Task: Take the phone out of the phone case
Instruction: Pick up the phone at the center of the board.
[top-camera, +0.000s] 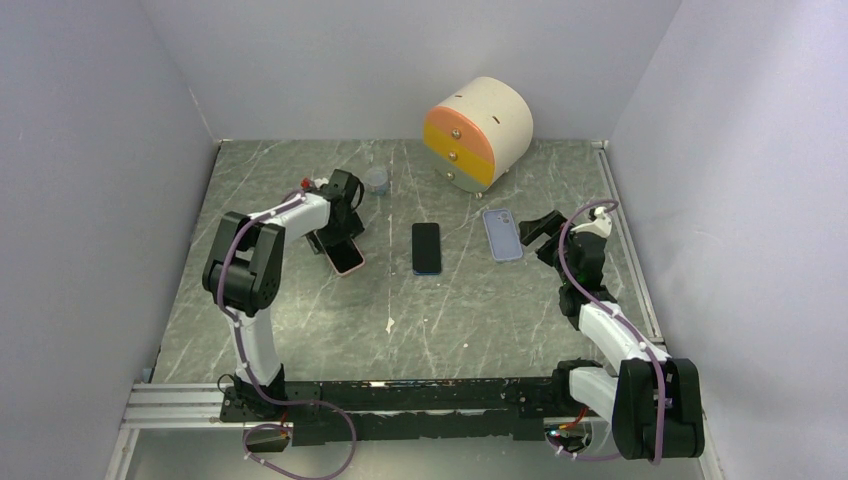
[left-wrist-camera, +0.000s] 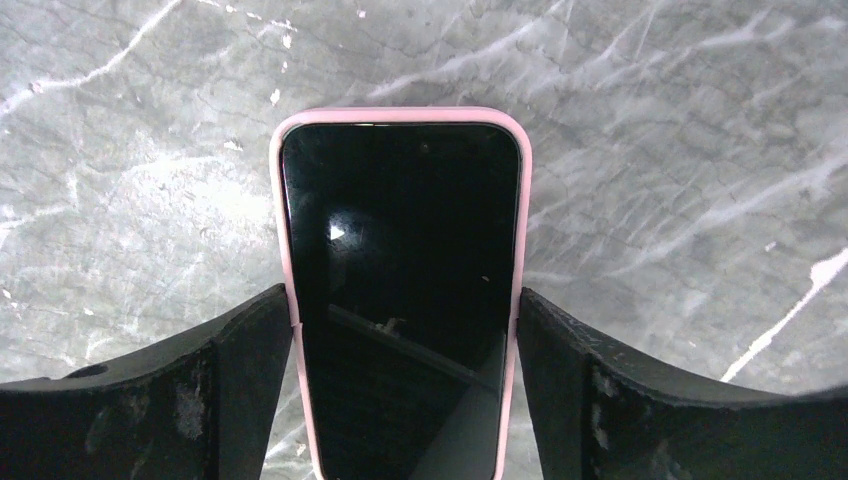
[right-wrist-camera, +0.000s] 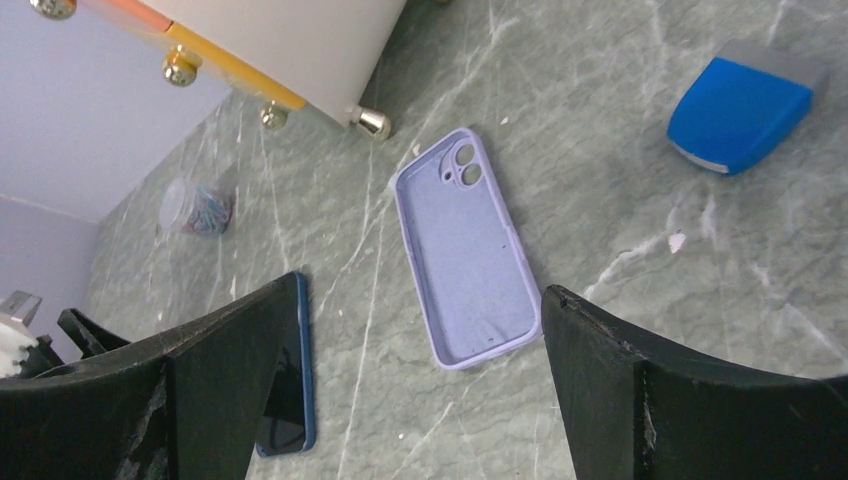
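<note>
Glossy black phone (left-wrist-camera: 400, 240) in a smooth, round-cornered pink case (left-wrist-camera: 400, 114) lies flat on the veined green table (left-wrist-camera: 680, 150), flanked by the left gripper (left-wrist-camera: 405, 325); whether it is clenched I cannot tell. The right gripper (right-wrist-camera: 420, 290) gapes, empty. Two phones and two cases: second phone (top-camera: 426, 248) bare, lilac case (top-camera: 502, 234) empty.

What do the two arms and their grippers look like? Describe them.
The left arm and right arm are each built of white links between bulky black joints, with a lilac cable looping along the outside. The left gripper and right gripper are black, and their broad fingers carry pale scuff marks.
</note>
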